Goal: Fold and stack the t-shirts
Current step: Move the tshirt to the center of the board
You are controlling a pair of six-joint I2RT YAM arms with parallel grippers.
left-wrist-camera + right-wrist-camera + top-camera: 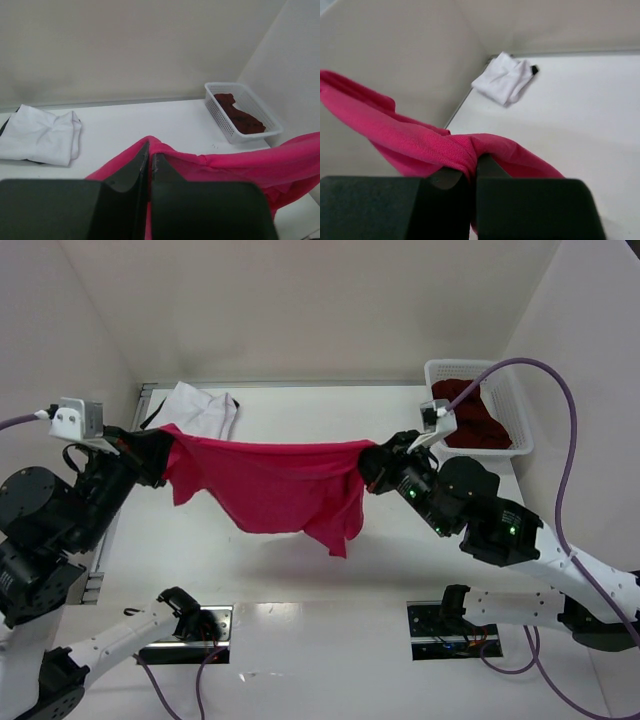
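Spreading step: left gripper (163, 452) and right gripper (369, 468) clamp the crimson t-shirt (280, 488) aloft; next I'd lay it flat.

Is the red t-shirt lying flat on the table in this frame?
No, the red t-shirt hangs stretched in the air between the left gripper and the right gripper, each shut on an edge.
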